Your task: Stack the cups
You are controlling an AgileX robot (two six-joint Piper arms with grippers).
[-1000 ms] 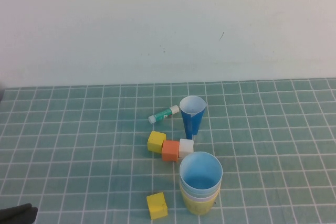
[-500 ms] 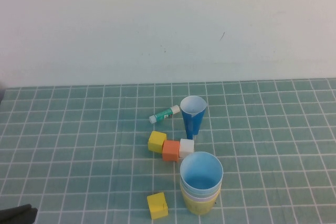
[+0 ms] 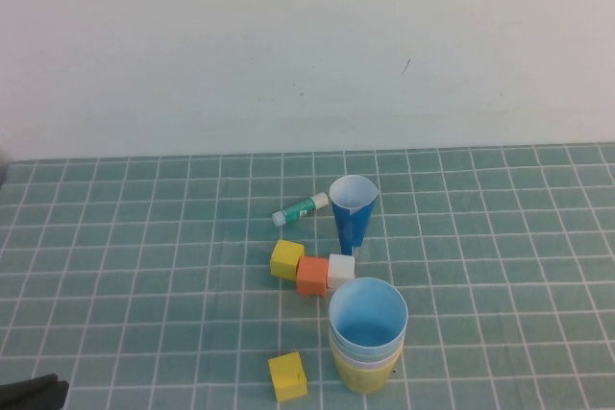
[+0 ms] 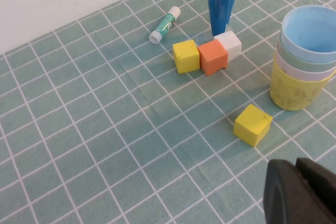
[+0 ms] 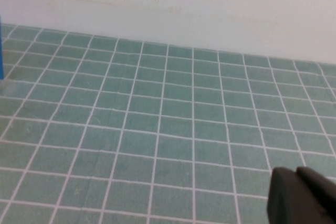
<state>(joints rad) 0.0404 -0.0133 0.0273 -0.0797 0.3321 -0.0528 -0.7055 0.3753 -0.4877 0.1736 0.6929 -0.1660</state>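
- No change is noted against the earlier high views: every object on the mat lies in the same place, and the dark corner of the left gripper (image 3: 29, 393) remains at the bottom-left edge.
- The left gripper (image 4: 300, 192) is held high over the near left part of the green grid mat (image 3: 144, 266), well apart from all objects; in its wrist view the two dark fingers (image 4: 283, 190) are seen pressed together with nothing between them.
- A green-and-white glue stick (image 3: 299, 208) is recorded lying on its side, toward the wall from the blocks.
- A yellow block (image 3: 286, 259), an orange block (image 3: 311, 276) and a white block (image 3: 340, 270) are found touching in a short row near the mat's middle.
- A second yellow block (image 3: 287, 376) sits alone nearer the robot, just beside the cup stack on its left.
- A blue paper cone (image 3: 352, 213) stands upright just behind the white block.
- The stacked cups (image 3: 367, 335) stand upright at the near centre-right: a light blue cup (image 4: 311, 31) is nested on top, pale rims are visible under it, and a yellow cup (image 4: 295, 90) is at the bottom.
- The right gripper (image 5: 302, 196) is out of the high view; its wrist view shows it high over bare mat, fingers seen closed together and empty.
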